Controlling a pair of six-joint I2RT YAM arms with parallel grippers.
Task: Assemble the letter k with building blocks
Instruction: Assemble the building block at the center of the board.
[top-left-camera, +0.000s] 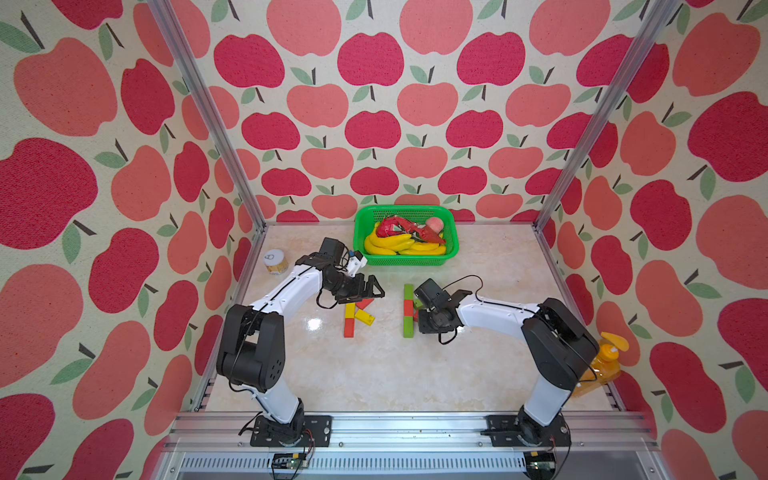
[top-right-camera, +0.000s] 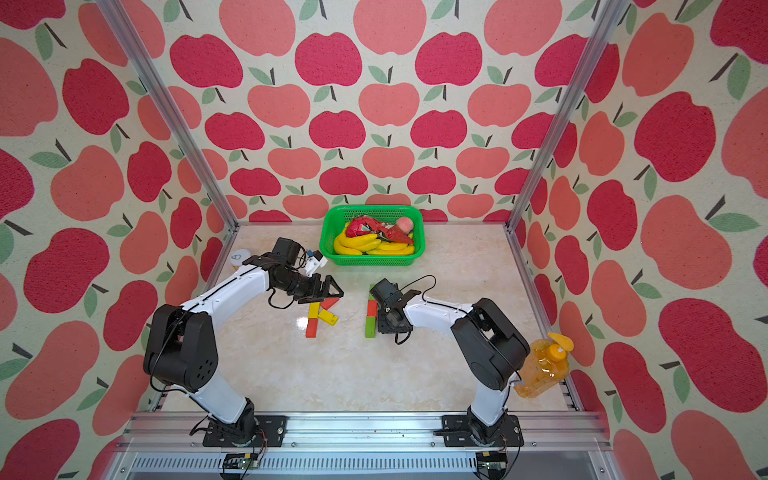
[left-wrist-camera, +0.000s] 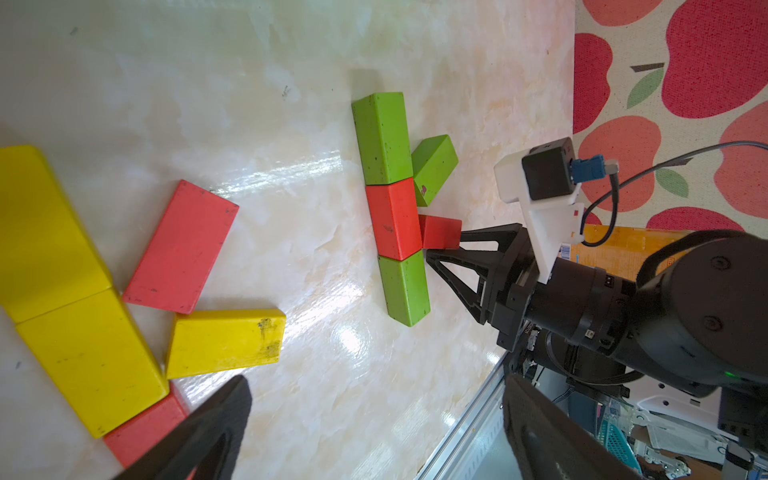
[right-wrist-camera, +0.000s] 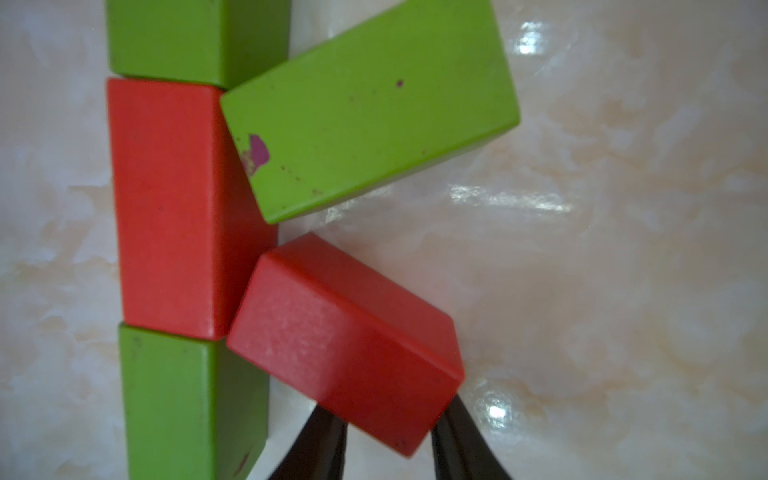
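Surface: a marbled tabletop (top-left-camera: 374, 374) was enclosed by apple-patterned walls, and a green basket (top-left-camera: 405, 262) of toy fruit was set at the back, well apart from the work.
Right-hand letter: an upright stroke (left-wrist-camera: 395, 216) was laid flat from three blocks end to end, green, red, green, so that a straight spine was given for the slanted arms.
Upper arm: a green block (right-wrist-camera: 370, 112) was set on a slant, one corner touching the red middle of the stroke.
Lower leg: a red block (right-wrist-camera: 345, 345) was slanted the opposite way, its inner end butted against the same red middle piece.
Right gripper: the right gripper (right-wrist-camera: 386, 419) was clenched on the outer end of the red block, so the inner end could be pushed against the stroke.
Left gripper: the left gripper (top-left-camera: 374, 291) was held spread wide and empty, above the other letter.
Left-hand letter: yellow and red blocks (left-wrist-camera: 83, 332) were arranged as a second k, a red and a yellow piece fanning off the stroke.
Step judged: the leg was seated, and only the release was judged to be needed.
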